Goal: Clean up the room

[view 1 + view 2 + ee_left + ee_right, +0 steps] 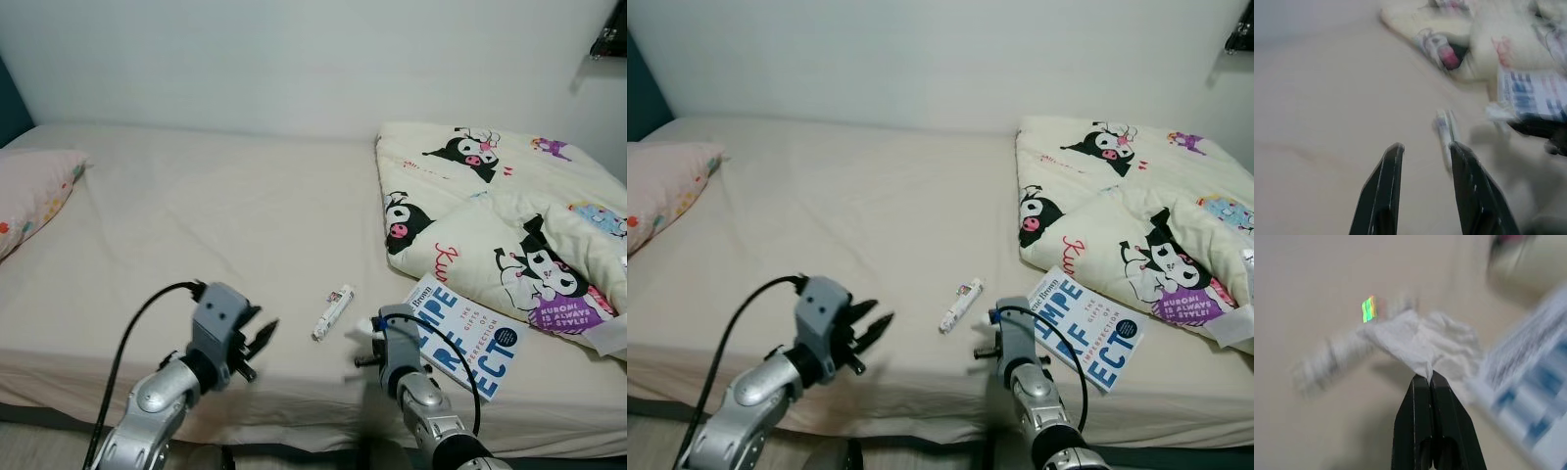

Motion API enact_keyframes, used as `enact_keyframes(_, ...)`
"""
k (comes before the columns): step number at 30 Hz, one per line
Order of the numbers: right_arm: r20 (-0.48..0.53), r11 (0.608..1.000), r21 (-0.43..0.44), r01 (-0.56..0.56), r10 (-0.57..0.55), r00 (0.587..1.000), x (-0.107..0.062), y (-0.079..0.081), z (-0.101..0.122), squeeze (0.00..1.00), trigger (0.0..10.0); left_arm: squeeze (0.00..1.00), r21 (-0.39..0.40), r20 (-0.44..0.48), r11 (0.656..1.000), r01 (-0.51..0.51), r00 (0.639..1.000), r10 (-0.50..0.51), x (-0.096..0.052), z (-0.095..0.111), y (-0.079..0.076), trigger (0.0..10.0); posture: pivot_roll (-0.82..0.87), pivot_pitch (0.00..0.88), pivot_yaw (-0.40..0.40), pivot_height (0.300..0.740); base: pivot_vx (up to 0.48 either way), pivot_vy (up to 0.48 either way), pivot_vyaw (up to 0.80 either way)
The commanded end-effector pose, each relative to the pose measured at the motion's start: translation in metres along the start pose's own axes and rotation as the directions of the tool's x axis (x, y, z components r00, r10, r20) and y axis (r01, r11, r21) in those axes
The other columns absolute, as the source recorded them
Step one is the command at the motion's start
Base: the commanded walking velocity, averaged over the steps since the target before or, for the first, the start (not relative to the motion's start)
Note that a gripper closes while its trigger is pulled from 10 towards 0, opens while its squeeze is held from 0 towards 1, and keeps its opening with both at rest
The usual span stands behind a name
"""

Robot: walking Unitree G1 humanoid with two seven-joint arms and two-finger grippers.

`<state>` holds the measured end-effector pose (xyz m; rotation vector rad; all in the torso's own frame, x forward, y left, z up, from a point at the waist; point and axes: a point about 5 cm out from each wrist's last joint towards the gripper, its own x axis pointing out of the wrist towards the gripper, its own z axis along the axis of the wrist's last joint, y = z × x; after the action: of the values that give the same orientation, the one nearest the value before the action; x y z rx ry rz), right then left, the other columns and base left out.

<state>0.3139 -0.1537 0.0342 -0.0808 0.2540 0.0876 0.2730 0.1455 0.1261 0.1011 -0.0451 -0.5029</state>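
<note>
A crumpled tissue (1425, 345) is pinched in the right gripper (1430, 379) near the bed (196, 225) front edge; light, limp, tear-prone. Left gripper (1422, 152) jaws are parted.

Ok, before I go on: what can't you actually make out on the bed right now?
- Tube: label too small in the eye views, smeared by blur in the left wrist view.
- Crumpled tissue pinched in the right claw: in the left eye view the claw's own body partly hides it.
- Book: near corner behind the right arm; blurred in both wrist views.
- Pillow: cut off by the picture's left edge.
</note>
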Motion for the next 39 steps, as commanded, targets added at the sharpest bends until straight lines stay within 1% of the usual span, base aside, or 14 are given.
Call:
enact_keyframes(1, 0.098, 1.0, -0.018, 0.021, -0.02, 0.995, -0.001, -0.001, 0.013, 0.0, 10.0, 0.0, -0.025, 0.014, 0.996, -0.089, 0.996, 0.089, 0.0, -0.001, 0.008, 10.0, 0.07, 0.03, -0.079, 0.595, 0.0, 0.0, 0.0)
enact_keyframes(2, 0.156, 1.0, -0.023, 0.02, -0.016, 0.988, -0.003, 0.0, 0.022, 0.0, 10.0, 0.0, -0.038, 0.023, 0.986, -0.161, 0.987, 0.162, 0.001, 0.0, 0.015, 10.0, 0.07, 0.025, -0.077, 0.595, 0.0, 0.0, 0.0)
enact_keyframes(3, 0.188, 1.0, -0.025, 0.018, -0.013, 0.982, -0.004, 0.001, 0.027, 0.0, 10.0, 0.0, -0.047, 0.027, 0.977, -0.206, 0.978, 0.207, 0.001, 0.0, 0.018, 10.0, 0.06, 0.023, -0.078, 0.595, 0.0, 0.0, 0.0)
enact_keyframes(4, 0.188, 1.0, -0.025, 0.018, -0.013, 0.982, -0.004, 0.001, 0.027, 0.0, 10.0, 0.0, -0.047, 0.027, 0.977, -0.206, 0.978, 0.207, 0.001, 0.0, 0.018, 10.0, 0.06, 0.023, -0.078, 0.595, 0.0, 0.0, 0.0)
enact_keyframes(5, 0.208, 1.0, -0.026, 0.015, -0.01, 0.978, -0.005, 0.002, 0.03, 0.0, 10.0, 0.0, -0.053, 0.028, 0.971, -0.232, 0.972, 0.234, 0.001, 0.0, 0.021, 10.0, 0.06, 0.023, -0.078, 0.595, 0.0, 0.0, 0.0)
enact_keyframes(7, 0.281, 0.997, -0.076, 0.01, 0.012, 0.96, -0.01, 0.005, 0.039, 0.0, 10.0, 0.0, -0.065, 0.023, 0.965, -0.255, 0.966, 0.257, 0.002, -0.001, 0.02, 10.0, 0.06, 0.018, -0.079, 0.595, 0.0, 0.0, 0.0)
enact_keyframes(8, 0.281, 0.997, -0.076, 0.01, 0.012, 0.96, -0.01, 0.005, 0.039, 0.0, 10.0, 0.0, -0.065, 0.023, 0.965, -0.255, 0.966, 0.257, 0.002, -0.001, 0.02, 10.0, 0.06, 0.018, -0.079, 0.595, 0.0, 0.0, 0.0)
enact_keyframes(10, 0.326, 0.994, -0.106, 0.007, 0.028, 0.945, -0.014, 0.008, 0.044, 0.0, 10.0, 0.0, -0.056, 0.025, 0.96, -0.273, 0.961, 0.275, 0.003, -0.002, 0.017, 10.0, 0.06, 0.016, -0.081, 0.595, 0.0, 0.0, 0.0)
enact_keyframes(14, 0.339, 0.995, -0.102, 0.011, 0.025, 0.94, -0.016, 0.01, 0.046, 0.0, 10.0, 0.0, -0.042, 0.02, 0.947, -0.317, 0.948, 0.319, 0.005, -0.004, 0.016, 10.0, 0.06, 0.015, -0.082, 0.595, 0.0, 0.0, 0.0)
enact_keyframes(21, 0.334, 0.996, -0.088, 0.02, 0.01, 0.942, -0.017, 0.011, 0.046, 0.0, 10.0, 0.0, -0.015, -0.012, 0.93, -0.367, 0.93, 0.366, 0.007, -0.009, 0.017, 10.0, 0.06, 0.012, -0.083, 0.62, 0.0, 0.0, 0.0)
enact_keyframes(22, 0.327, 0.996, -0.086, 0.02, 0.009, 0.945, -0.017, 0.012, 0.045, 0.0, 10.0, 0.0, -0.01, -0.028, 0.917, -0.399, 0.917, 0.399, 0.007, -0.012, 0.018, 10.0, 0.06, 0.009, -0.083, 0.63, 0.0, 0.0, 0.0)
enact_keyframes(28, 0.322, 0.996, -0.086, 0.018, 0.011, 0.947, -0.017, 0.014, 0.045, 0.0, 10.0, 0.0, 0.011, -0.025, 0.906, -0.424, 0.905, 0.424, 0.005, -0.012, 0.019, 10.0, 0.07, 0.003, -0.081, 0.65, 0.0, 0.0, 0.0)
enact_keyframes(35, 0.315, 0.995, -0.096, 0.009, 0.022, 0.949, -0.018, 0.016, 0.044, 0.0, 10.0, 0.0, 0.017, -0.031, 0.897, -0.442, 0.897, 0.442, 0.003, -0.015, 0.016, 10.0, 0.07, 0.0, -0.09, 0.69, 0.0, 0.0, 0.0)
enact_keyframes(39, 0.314, 0.995, -0.098, 0.002, 0.029, 0.949, -0.018, 0.017, 0.044, 0.0, 10.0, 0.0, 0.016, -0.03, 0.895, -0.445, 0.895, 0.446, 0.003, -0.015, 0.016, 10.0, 0.08, 0.0, -0.095, 0.7, 0.0, 0.0, 0.0)
